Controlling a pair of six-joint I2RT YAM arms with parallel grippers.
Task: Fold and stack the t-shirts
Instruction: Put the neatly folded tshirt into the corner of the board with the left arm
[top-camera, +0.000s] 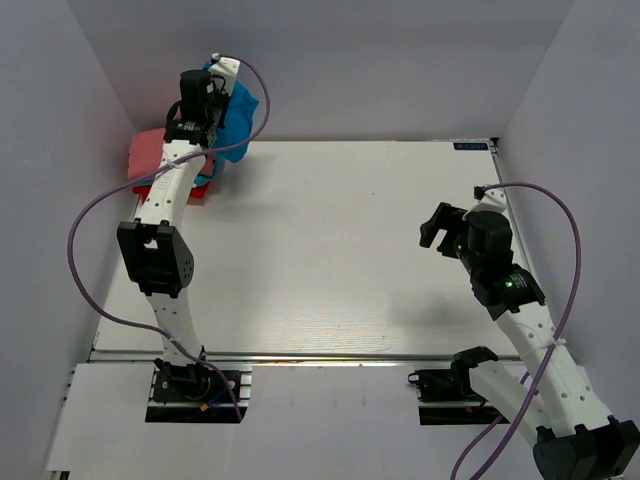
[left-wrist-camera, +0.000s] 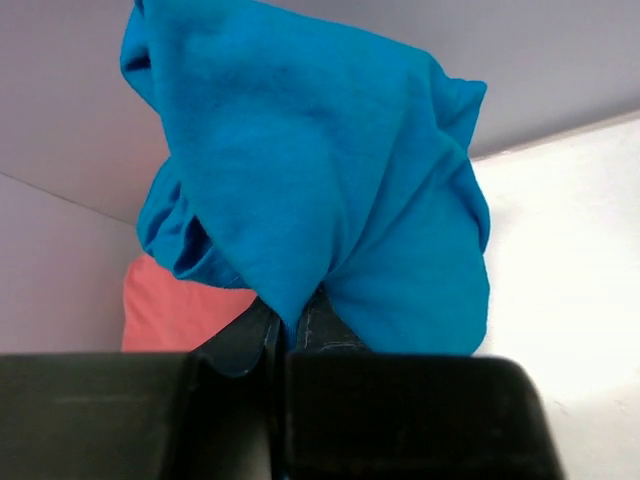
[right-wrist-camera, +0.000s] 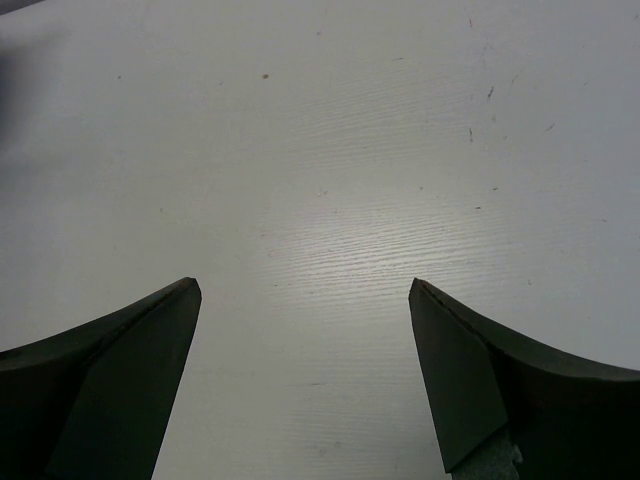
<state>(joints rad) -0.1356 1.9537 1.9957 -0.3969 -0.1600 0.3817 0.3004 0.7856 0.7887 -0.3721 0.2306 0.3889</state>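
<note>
The left gripper (left-wrist-camera: 283, 332) is at the far left corner of the table (top-camera: 330, 240). Its jaws are closed on a fold of the blue t-shirt (left-wrist-camera: 320, 180). The cloth is pinched between the two dark fingers (left-wrist-camera: 240, 345), and the rest of it bunches beyond the fingertips, in front of the grey back wall (left-wrist-camera: 60, 100). To the left of the jaws and beyond them lies the salmon-pink t-shirt (left-wrist-camera: 175, 315), folded flat. In the top view the edge of a red t-shirt (top-camera: 203, 190) shows under it. Whether the blue cloth touches this pile, I cannot tell. The right gripper (right-wrist-camera: 302, 290) is well apart from all the shirts, over the right part of the table. Its jaws stand wide open, and only the white table surface shows between them.
</note>
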